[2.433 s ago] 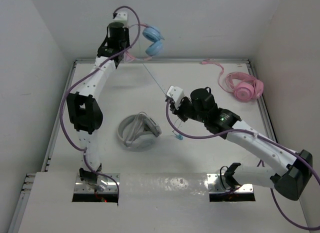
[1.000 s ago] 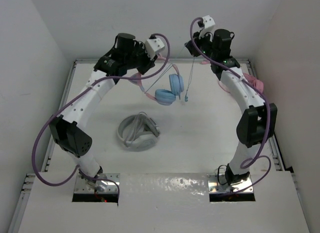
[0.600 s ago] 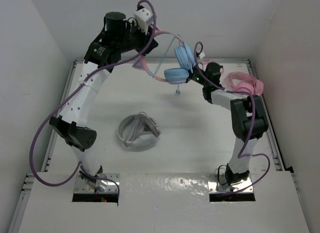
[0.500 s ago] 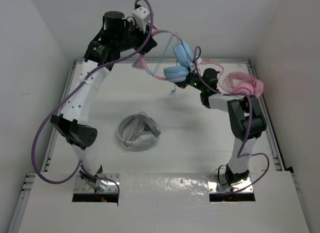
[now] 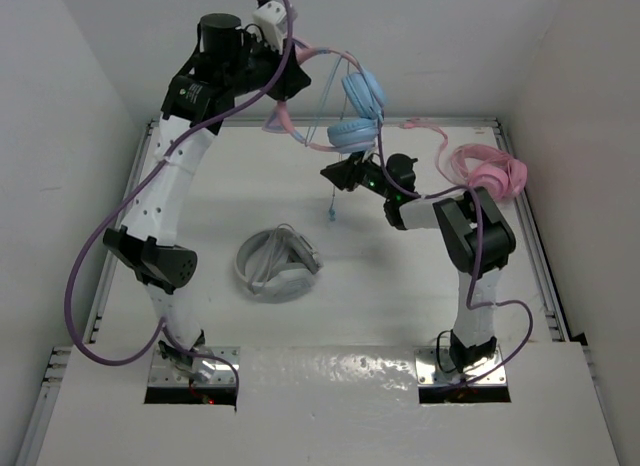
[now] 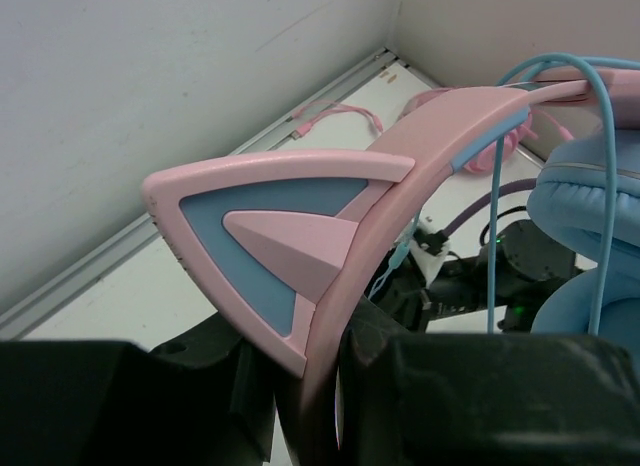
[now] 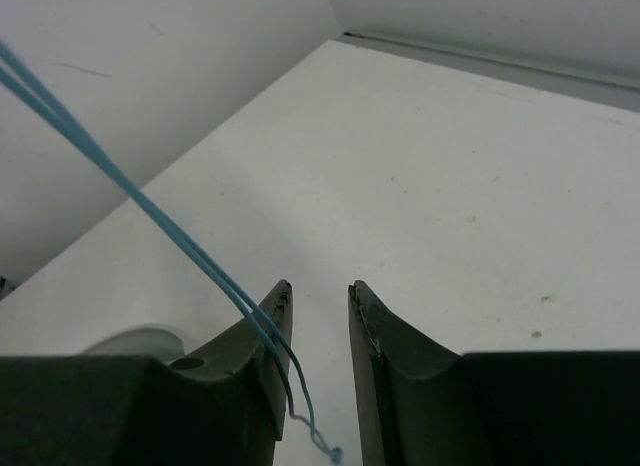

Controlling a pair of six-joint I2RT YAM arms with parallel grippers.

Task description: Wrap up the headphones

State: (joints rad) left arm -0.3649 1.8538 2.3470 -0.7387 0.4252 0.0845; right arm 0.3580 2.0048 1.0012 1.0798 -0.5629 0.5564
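Observation:
The headphones, pink cat-ear headband and light blue ear cups, hang in the air over the table's back. My left gripper is shut on the pink headband, which fills the left wrist view beside a blue ear cup. The thin blue cable dangles from the cups down to its plug. My right gripper points left just below the cups, jaws apart. In the right wrist view the cable runs across the left finger of that gripper, not pinched.
All-pink headphones lie at the back right by the wall. White-grey headphones rest at the table's middle, seen faintly in the right wrist view. Walls close in on the left, back and right.
My right gripper has opened and let the cable go, swinging left and lower under the ear cups. The left arm has lifted the headphones a little higher and rightward.

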